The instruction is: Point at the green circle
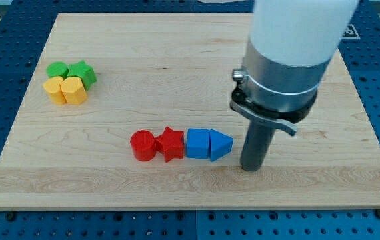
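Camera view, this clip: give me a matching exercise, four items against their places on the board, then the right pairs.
Items:
1. green circle
2. red star
3. blue triangle
4. my tip

Places:
A. nearest my tip, on its left in the view
B. right of the four-block row
C. top-left cluster, beside the green star
D. between the red cylinder and the blue cube

Pairs: 1-C, 2-D, 3-A, 4-B

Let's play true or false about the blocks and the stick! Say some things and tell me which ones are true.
1. My tip sits just right of the blue blocks. True.
2. The green circle is at the view's right. False: it is at the upper left.
3. My tip touches the green circle. False: it is far from it, near the blue blocks.
4. The red circle sits left of the red star. True.
5. Two yellow blocks sit just below the green ones. True.
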